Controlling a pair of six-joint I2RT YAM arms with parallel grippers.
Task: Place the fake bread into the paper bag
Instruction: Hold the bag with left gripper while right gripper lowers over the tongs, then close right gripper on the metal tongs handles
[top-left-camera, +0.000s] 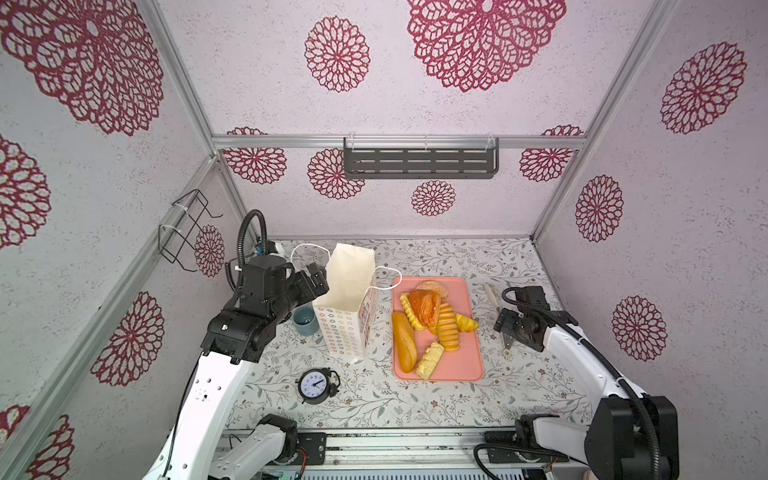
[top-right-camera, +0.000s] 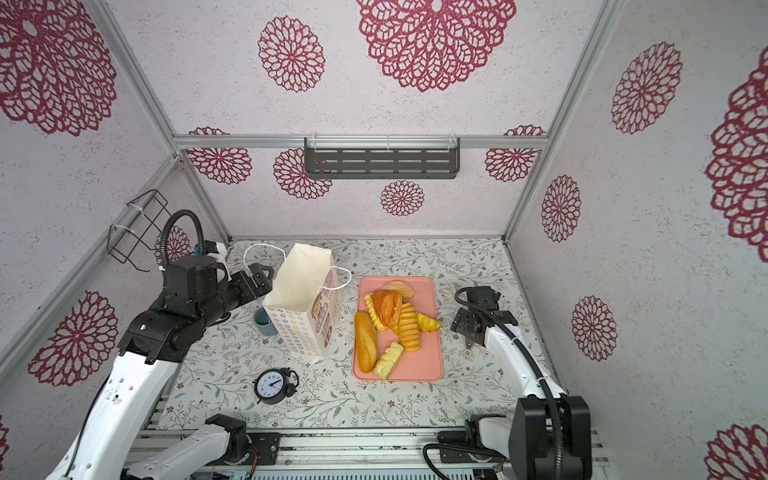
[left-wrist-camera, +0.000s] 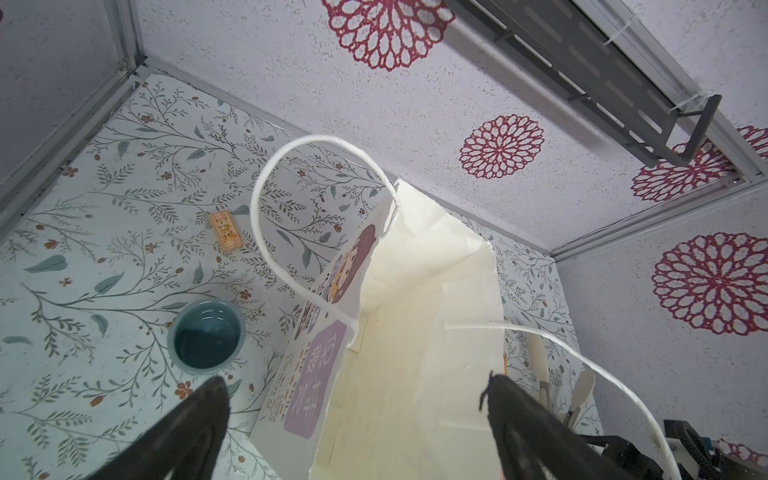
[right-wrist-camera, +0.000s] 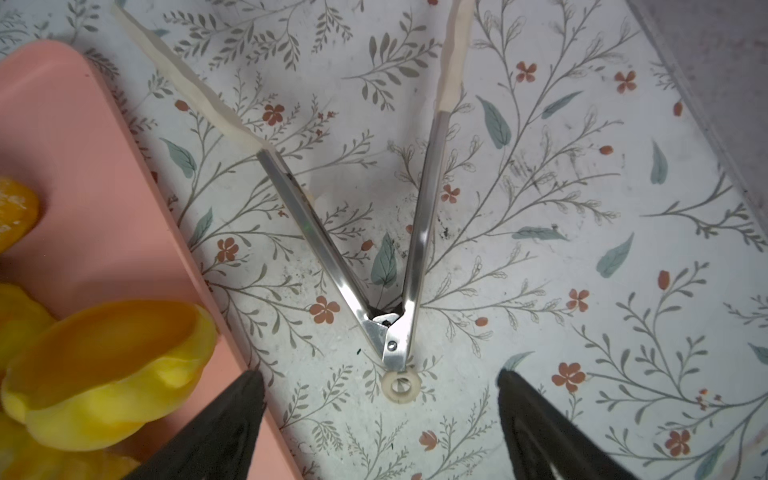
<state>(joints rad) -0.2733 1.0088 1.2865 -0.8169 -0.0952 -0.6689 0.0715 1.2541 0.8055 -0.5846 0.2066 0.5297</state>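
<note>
left claw (left-wrist-camera: 354, 378) spread beside upright paper bag (top-left-camera: 347, 291) rim, right claw (right-wrist-camera: 379, 374) spread over tongs (right-wrist-camera: 419, 232), bread (top-left-camera: 424, 307) on tray (top-left-camera: 461, 291)

You have the bag (top-left-camera: 347, 307) with the tray (top-left-camera: 465, 357) at its 3 o'clock, and the bread (top-left-camera: 424, 307) lies on that tray. The cup (top-left-camera: 305, 321) sits just beside the bag at 9 o'clock, the clock (top-left-camera: 315, 385) at 7, the tongs (right-wrist-camera: 293, 203) at the tray's 3 o'clock.

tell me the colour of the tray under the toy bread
The flat rectangular tray is salmon pink, clearest in a top view.
</note>
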